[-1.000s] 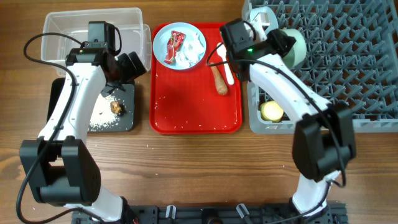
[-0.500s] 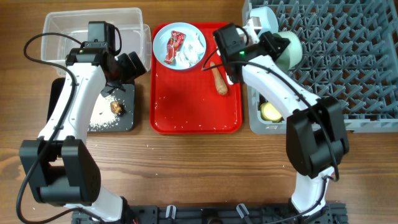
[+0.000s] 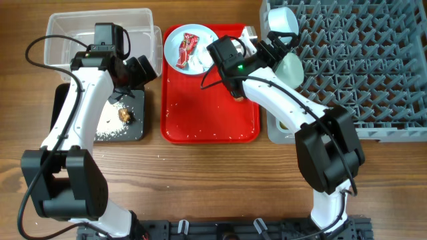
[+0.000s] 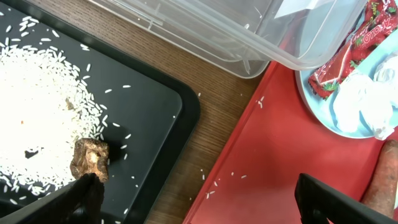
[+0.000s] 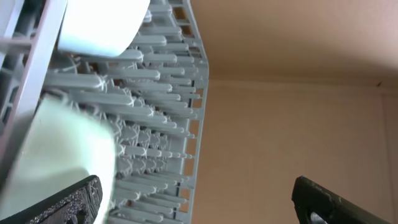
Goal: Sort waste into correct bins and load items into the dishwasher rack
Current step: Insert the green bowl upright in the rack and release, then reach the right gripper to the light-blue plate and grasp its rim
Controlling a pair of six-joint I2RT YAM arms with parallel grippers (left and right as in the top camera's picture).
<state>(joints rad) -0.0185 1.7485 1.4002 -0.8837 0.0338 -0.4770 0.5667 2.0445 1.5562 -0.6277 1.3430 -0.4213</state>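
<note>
Left wrist: left gripper (image 4: 198, 202) gapes, perhaps touching lump (image 4: 90, 159).

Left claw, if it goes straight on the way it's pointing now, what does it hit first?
The left claw would probably meet the bare table strip between black tray and red tray; depth is unclear, so either tray's rim is possible.

The plate (image 3: 171, 50) sits on the serving tray (image 3: 207, 113), between the tub (image 3: 73, 20) at left and the rack (image 3: 360, 67) at right.
</note>
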